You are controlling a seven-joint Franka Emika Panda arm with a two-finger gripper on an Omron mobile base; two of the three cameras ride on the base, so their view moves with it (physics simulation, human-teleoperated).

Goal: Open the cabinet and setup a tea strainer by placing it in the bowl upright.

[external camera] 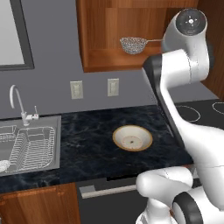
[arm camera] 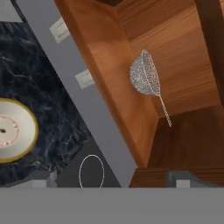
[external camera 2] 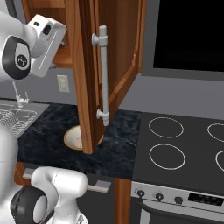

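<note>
Sideways, the cabinet [external camera 2: 116, 57] door's handle [external camera 2: 103, 74] shows; elsewhere the tea strainer [external camera: 133, 44].

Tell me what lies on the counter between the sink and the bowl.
Nothing: in the left base view the dark marbled counter is bare from the sink rim across to the bowl. Two wall outlets sit above that stretch, on the wall.

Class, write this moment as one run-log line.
cabinet: open | strainer: on cabinet shelf | bowl: on counter, empty | gripper: open, holding nothing
</note>
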